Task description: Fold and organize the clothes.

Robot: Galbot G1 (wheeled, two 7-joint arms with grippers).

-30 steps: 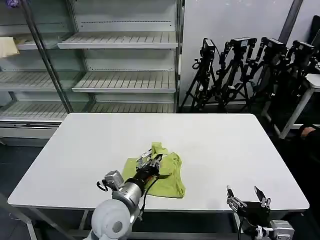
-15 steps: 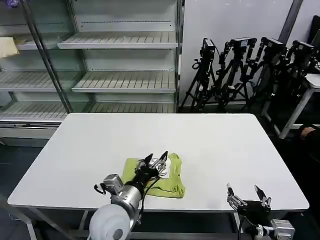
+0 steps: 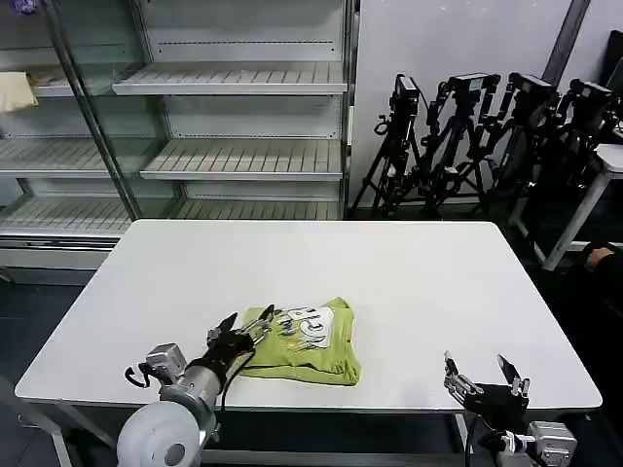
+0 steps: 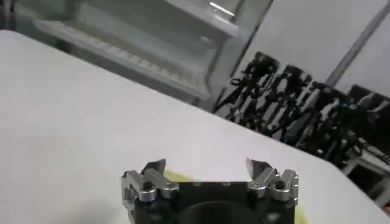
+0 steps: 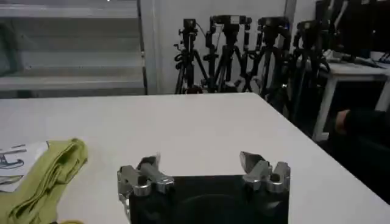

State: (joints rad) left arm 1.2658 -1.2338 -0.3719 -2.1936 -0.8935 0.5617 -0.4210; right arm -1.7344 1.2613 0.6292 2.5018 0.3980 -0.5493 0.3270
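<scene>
The clothes, one lime yellow-green T-shirt (image 3: 310,352), lie folded into a small bundle near the front middle of the white table (image 3: 438,282), with a white and dark print facing up. My left gripper (image 3: 248,319) hovers open at the shirt's left edge with nothing between its fingers. In the left wrist view the left gripper (image 4: 204,165) stands open, and a sliver of the shirt (image 4: 177,177) shows just past it. My right gripper (image 3: 484,372) waits open at the table's front right edge. From the right wrist, the right gripper (image 5: 199,159) holds nothing and the shirt (image 5: 42,176) lies well off to its side.
A glass-fronted rack of bare shelves (image 3: 234,117) stands behind the table, with a pale cloth (image 3: 15,89) on one shelf at far left. Several black tripods (image 3: 487,136) are grouped at the back right. Bare tabletop surrounds the shirt.
My left gripper has let go of the shirt and drawn back to the left and toward the front edge. The lifted flap now lies flat with the print showing. The right arm has stayed put.
</scene>
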